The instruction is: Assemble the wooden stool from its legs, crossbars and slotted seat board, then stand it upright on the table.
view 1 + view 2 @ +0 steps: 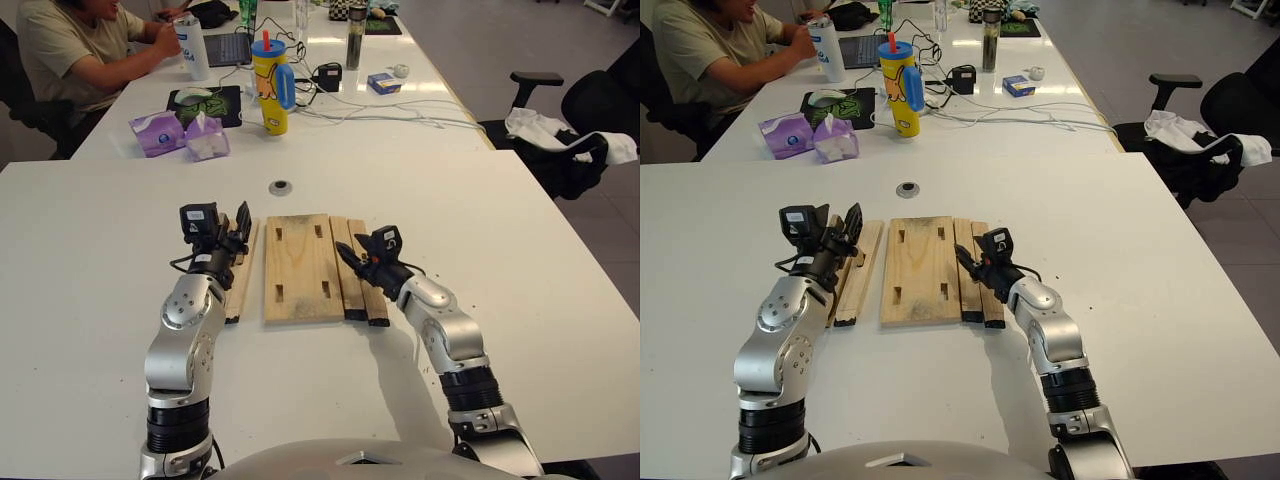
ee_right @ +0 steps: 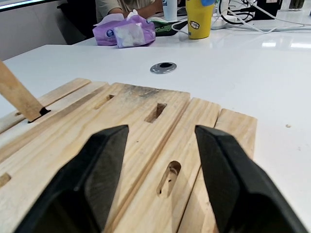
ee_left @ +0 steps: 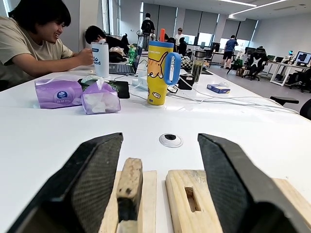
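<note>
Our left gripper [image 1: 233, 231] spreads its jaws wide astride a crossbar [image 3: 130, 184], and our right gripper [image 1: 349, 257] has its jaws open, empty, over a leg [image 2: 194, 126] beside the seat board [image 1: 297, 265].

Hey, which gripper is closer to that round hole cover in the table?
Left. The left gripper hangs over the left planks, just short of the hole cover; the right gripper is farther back and to the right, over the right planks.

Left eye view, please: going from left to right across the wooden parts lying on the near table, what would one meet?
left wooden strips → slotted seat board → right wooden strips
</note>
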`<action>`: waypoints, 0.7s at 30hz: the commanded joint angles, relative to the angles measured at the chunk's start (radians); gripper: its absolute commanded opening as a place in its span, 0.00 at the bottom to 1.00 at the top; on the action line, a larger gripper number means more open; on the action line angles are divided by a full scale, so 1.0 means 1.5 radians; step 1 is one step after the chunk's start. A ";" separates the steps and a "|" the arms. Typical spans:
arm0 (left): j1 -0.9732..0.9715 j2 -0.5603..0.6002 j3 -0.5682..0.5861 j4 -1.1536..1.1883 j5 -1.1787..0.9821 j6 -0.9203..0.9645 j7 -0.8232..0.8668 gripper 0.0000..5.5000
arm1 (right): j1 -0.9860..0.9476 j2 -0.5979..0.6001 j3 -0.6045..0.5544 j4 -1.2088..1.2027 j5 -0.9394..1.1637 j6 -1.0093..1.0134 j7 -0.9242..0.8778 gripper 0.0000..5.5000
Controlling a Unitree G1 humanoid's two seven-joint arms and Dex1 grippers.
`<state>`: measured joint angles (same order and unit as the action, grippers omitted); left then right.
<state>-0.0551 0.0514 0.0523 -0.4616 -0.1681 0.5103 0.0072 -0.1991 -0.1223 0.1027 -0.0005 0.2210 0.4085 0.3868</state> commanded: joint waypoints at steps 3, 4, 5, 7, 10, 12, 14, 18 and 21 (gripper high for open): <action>0.008 -0.001 0.009 0.009 0.009 0.000 0.008 0.52 | -0.015 -0.001 0.005 -0.001 -0.002 0.008 0.005 0.46; 0.010 0.000 0.008 0.014 0.011 0.001 0.007 0.52 | -0.016 0.000 0.005 0.000 -0.002 0.008 0.004 0.46; 0.013 0.002 0.006 0.018 0.013 0.003 0.005 0.52 | -0.018 0.000 0.005 0.000 -0.002 0.009 0.004 0.46; 0.018 0.001 0.004 0.026 0.014 0.004 0.003 0.52 | -0.021 0.001 0.005 0.002 -0.002 0.009 0.004 0.46; 0.030 0.012 -0.007 0.060 0.022 -0.012 -0.014 0.48 | -0.026 0.000 0.009 0.012 -0.009 0.002 0.003 0.46; 0.030 0.017 -0.011 0.072 0.027 -0.028 -0.022 0.44 | -0.026 0.000 0.011 0.016 -0.012 -0.002 0.005 0.46; 0.025 0.023 -0.013 0.090 0.034 -0.049 -0.031 0.39 | -0.026 -0.001 0.014 0.018 -0.018 -0.007 0.005 0.46; 0.028 0.029 -0.017 0.125 0.040 -0.080 -0.044 0.27 | -0.028 0.000 0.012 0.028 -0.024 -0.017 -0.003 0.46; 0.030 0.032 -0.016 0.125 0.046 -0.093 -0.045 0.17 | -0.036 0.003 0.002 0.033 -0.026 -0.016 -0.015 0.46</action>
<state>-0.0155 0.0892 0.0299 -0.2812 -0.1140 0.3827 -0.0555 -0.2285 -0.1210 0.1201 0.0453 0.1922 0.3881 0.3819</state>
